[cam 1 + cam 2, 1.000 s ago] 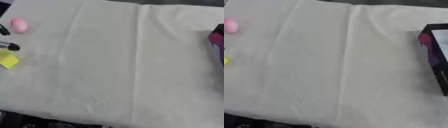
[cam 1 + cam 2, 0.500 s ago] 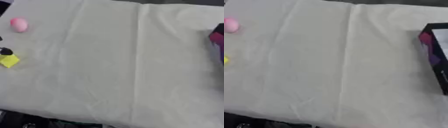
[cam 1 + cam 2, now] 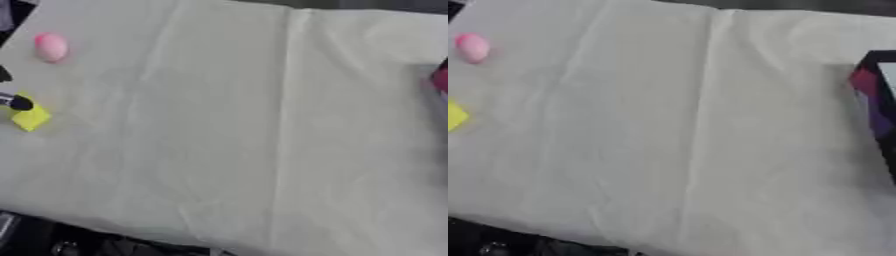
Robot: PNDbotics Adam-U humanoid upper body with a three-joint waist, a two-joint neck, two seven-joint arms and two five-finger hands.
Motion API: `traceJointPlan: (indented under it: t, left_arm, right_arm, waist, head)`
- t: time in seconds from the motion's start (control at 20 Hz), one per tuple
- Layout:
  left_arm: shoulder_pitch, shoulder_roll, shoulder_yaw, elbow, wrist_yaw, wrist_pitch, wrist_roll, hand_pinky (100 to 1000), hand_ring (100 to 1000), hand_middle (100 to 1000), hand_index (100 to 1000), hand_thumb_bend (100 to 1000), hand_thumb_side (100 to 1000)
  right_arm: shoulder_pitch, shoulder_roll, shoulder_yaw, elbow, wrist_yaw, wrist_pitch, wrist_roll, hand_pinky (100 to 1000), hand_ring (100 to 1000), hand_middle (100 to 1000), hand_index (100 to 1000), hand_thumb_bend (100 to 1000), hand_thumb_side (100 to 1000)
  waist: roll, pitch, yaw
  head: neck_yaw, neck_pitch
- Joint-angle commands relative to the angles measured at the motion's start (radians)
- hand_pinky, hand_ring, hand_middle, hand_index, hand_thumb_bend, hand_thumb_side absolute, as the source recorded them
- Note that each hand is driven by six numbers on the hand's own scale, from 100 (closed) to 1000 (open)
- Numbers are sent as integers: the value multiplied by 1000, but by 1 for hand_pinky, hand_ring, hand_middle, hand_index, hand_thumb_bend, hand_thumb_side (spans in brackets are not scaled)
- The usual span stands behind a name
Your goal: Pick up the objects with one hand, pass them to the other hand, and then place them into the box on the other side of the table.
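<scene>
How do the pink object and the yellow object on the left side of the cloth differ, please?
The pink object is rounded and egg-like; the yellow object is flat and angular. The pink one lies farther from the robot, alone; the yellow one has a black fingertip at its edge. Both rest on the white cloth.

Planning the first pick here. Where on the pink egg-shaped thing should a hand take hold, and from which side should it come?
Probably across the narrow middle of the pink egg, coming from above and from the left edge of the cloth, where it lies. Its rounded shape offers no handle, and it stands apart from the yellow piece, so fingers could close on both sides. The left hand barely shows.
</scene>
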Motion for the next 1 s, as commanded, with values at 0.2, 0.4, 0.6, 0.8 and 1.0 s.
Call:
traceJointPlan:
  t: [0.2, 0.4, 0.6, 0.8, 1.0]
  left_arm:
    - [-12, 38, 23, 4, -18, 4, 30, 891, 875, 800, 868, 853, 767]
    - [-13, 34, 25, 11, -35, 5, 36, 891, 877, 801, 869, 869, 769]
    - [-17, 27, 27, 31, -56, 5, 39, 891, 879, 802, 869, 879, 772]
    - [-23, 15, 27, 56, -79, 6, 54, 887, 876, 797, 856, 880, 758]
    - [-27, -1, 15, 79, -104, 6, 70, 881, 873, 789, 836, 868, 754]
  right_arm:
    - [2, 5, -2, -9, 14, 6, -1, 628, 695, 695, 778, 839, 237]
    - [-3, 16, 0, -9, 17, 7, -1, 629, 695, 695, 778, 841, 238]
    - [-9, 26, 8, -9, 22, 10, -1, 630, 696, 696, 779, 842, 240]
    - [-13, 35, 15, -9, 25, 16, -1, 631, 696, 696, 779, 843, 240]
    - [-17, 38, 19, -9, 26, 19, -1, 631, 697, 696, 779, 844, 241]
  waist:
    - [-1, -19, -2]
    - [-6, -8, -5]
    - [-9, 0, -7]
    - [-9, 3, -8]
    - [-9, 5, -11]
  head:
    - [19, -16]
    - [18, -21]
    - [10, -25]
    - [5, -28]
    - [7, -27]
